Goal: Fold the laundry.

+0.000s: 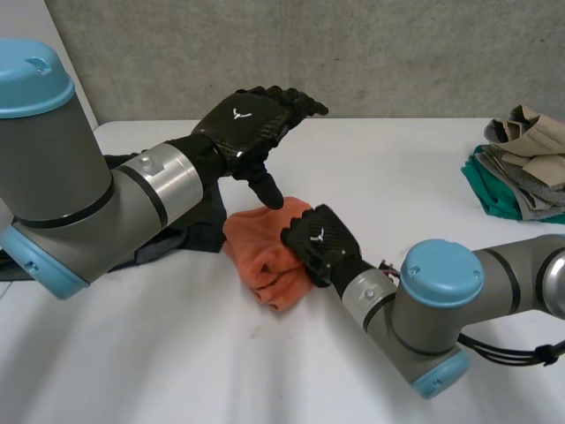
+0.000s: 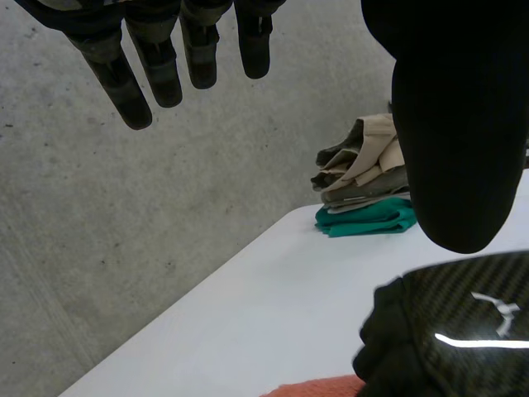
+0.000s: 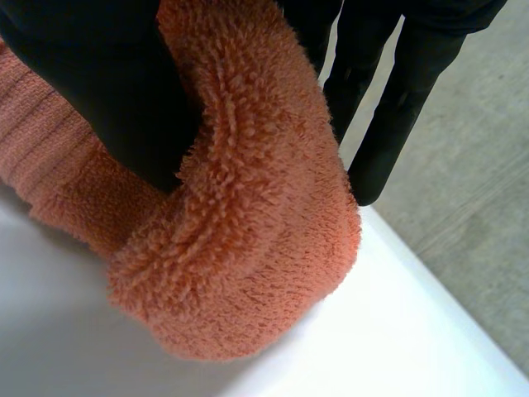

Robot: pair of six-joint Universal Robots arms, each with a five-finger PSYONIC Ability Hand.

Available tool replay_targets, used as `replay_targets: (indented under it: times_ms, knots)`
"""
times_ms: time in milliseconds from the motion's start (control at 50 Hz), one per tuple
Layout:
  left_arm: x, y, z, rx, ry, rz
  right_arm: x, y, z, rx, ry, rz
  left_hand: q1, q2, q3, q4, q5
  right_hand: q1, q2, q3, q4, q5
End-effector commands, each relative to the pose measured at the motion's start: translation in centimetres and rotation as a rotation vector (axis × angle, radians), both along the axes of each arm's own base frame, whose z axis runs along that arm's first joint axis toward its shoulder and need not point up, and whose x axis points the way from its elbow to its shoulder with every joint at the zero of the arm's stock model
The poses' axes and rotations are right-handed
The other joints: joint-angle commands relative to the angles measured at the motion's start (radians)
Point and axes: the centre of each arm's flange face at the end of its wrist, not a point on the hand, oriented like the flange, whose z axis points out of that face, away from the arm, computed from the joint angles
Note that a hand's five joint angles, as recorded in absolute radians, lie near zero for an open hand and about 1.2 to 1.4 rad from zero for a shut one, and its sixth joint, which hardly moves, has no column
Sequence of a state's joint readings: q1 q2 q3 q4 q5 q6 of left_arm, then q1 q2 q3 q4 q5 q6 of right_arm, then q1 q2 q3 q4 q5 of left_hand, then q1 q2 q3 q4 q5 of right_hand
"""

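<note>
Right hand (image 1: 320,246) rests on the orange towel (image 1: 263,252) and has a tight hold of it. In the right wrist view, a thick fold of the towel pokes up between the thumb (image 3: 99,99) and the fingers (image 3: 397,107). They squeeze it from both sides.

The towel lies on the white table (image 1: 177,353), bunched up into a soft lump. Its long way runs from the far side of the table toward the robot, a little slanted. The far end is the wide one. The near end is narrower and points at the robot's side of the table.

Left hand (image 1: 240,119) hangs in the air above the towel's far end. Its fingers are straight and spread out, and it holds nothing. Its thumb points down, with the tip right at the towel's far edge. I cannot tell if the tip touches the towel.

A dark cloth (image 1: 190,225) lies just beside the towel, on the left arm's (image 1: 79,177) side, partly under that arm. A pile of folded clothes (image 1: 525,159) sits well apart from the towel, on the right arm's side. The pile has tan and grey clothes on top and green ones at the bottom.
</note>
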State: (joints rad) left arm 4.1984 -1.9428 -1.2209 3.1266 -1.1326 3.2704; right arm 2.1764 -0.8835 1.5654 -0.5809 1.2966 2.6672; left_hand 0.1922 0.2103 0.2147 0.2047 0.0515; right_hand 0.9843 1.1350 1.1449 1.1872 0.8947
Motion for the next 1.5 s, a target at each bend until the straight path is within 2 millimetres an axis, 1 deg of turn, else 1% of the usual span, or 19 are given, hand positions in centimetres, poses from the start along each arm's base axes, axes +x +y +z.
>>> replay_targets:
  times_ms: [20,120,220,280,300,420,580,660,680,840,920,960,980,1000,1020,1160,1260,1380,1500]
  knots:
    - [0.2,-0.2,1.1,-0.031,0.017,0.007,0.7,-1.2,4.2,-0.103,-0.073,-0.003,0.007,-0.011,-0.016,-0.006,-0.027,0.412,0.261,0.251,0.209,0.327]
    - [0.2,-0.5,2.2,-0.065,0.036,0.012,-0.3,-4.5,7.8,-0.213,-0.160,-0.055,0.010,-0.009,-0.013,-0.003,-0.024,0.412,0.261,0.251,0.209,0.327]
    - [0.4,-0.3,4.2,-0.117,0.063,0.015,-3.5,-9.7,12.3,-0.342,-0.279,-0.164,0.010,-0.009,-0.013,-0.003,-0.024,0.412,0.261,0.251,0.209,0.327]
    - [0.5,-0.3,4.8,-0.128,0.076,0.018,-6.1,-12.7,16.6,-0.445,-0.383,-0.226,0.010,-0.009,-0.013,-0.003,-0.024,0.412,0.261,0.251,0.209,0.327]
    - [0.5,-0.3,4.9,-0.128,0.079,0.018,-8.1,-14.5,18.5,-0.481,-0.433,-0.269,0.010,-0.009,-0.013,-0.003,-0.024,0.412,0.261,0.251,0.209,0.327]
    - [0.5,-0.2,5.2,-0.122,0.101,0.015,-15.5,-19.6,22.4,-0.566,-0.523,-0.399,0.010,-0.009,-0.013,-0.003,-0.024,0.412,0.261,0.251,0.209,0.327]
    - [0.4,-0.2,4.7,-0.107,0.095,0.012,-25.1,-25.8,19.7,-0.581,-0.484,-0.566,0.010,-0.009,-0.013,-0.003,-0.024,0.412,0.261,0.251,0.209,0.327]
    - [0.3,-0.2,4.3,-0.095,0.088,0.011,-29.2,-27.9,15.2,-0.515,-0.425,-0.616,0.010,-0.009,-0.013,-0.003,-0.024,0.412,0.261,0.251,0.209,0.327]
    - [0.3,-0.1,4.1,-0.089,0.085,0.009,-30.5,-28.5,13.0,-0.473,-0.399,-0.615,0.010,-0.009,-0.013,-0.003,-0.024,0.412,0.261,0.251,0.209,0.327]
    - [0.3,0.0,3.5,-0.075,0.077,0.008,-34.9,-28.6,4.8,-0.282,-0.317,-0.599,0.010,-0.009,-0.013,-0.003,-0.024,0.412,0.261,0.251,0.209,0.327]
    - [0.2,0.1,3.4,-0.072,0.074,0.005,-36.0,-27.9,4.1,-0.250,-0.303,-0.599,0.010,-0.009,-0.013,-0.003,-0.024,0.412,0.261,0.251,0.209,0.327]
    - [0.1,0.2,3.3,-0.068,0.072,0.002,-36.0,-27.7,4.8,-0.259,-0.304,-0.605,0.010,-0.009,-0.013,-0.003,-0.024,0.412,0.261,0.251,0.209,0.327]
    - [0.1,0.2,3.3,-0.067,0.072,0.001,-36.1,-27.6,5.6,-0.272,-0.306,-0.608,0.010,-0.009,-0.013,-0.003,-0.024,0.183,0.033,0.023,-0.020,0.098]
    - [0.1,0.3,3.3,-0.067,0.072,-0.001,-36.0,-27.3,7.0,-0.291,-0.311,-0.606,0.010,-0.009,-0.013,-0.003,-0.024,-0.560,-0.711,-0.721,-0.763,-0.645]
    - [0.1,0.3,3.3,-0.067,0.072,-0.001,-35.9,-27.1,7.6,-0.296,-0.312,-0.607,0.010,-0.009,-0.013,-0.003,-0.024,-0.810,-0.960,-0.970,-1.013,-0.895]
    - [-0.2,0.9,3.6,-0.071,0.078,-0.015,-35.2,-24.6,12.3,-0.303,-0.313,-0.617,0.010,-0.009,-0.013,-0.003,-0.024,-0.810,-0.960,-0.970,-1.013,-0.895]
    - [-0.3,1.2,3.8,-0.073,0.081,-0.023,-35.1,-22.8,13.5,-0.227,-0.308,-0.667,0.010,-0.009,-0.013,-0.003,-0.024,-0.810,-0.960,-0.970,-1.013,-0.895]
    - [-0.5,1.7,3.5,-0.064,0.078,-0.033,-40.4,-20.4,16.6,-0.207,-0.235,-1.005,0.010,-0.009,-0.013,-0.003,-0.024,-0.810,-0.960,-0.970,-1.013,-0.895]
    - [-0.2,1.9,5.4,-0.119,0.104,-0.028,-41.5,-19.4,19.6,-0.346,-0.007,-1.167,0.001,-0.017,-0.022,-0.012,-0.033,-0.810,-0.960,-0.970,-1.013,-0.895]
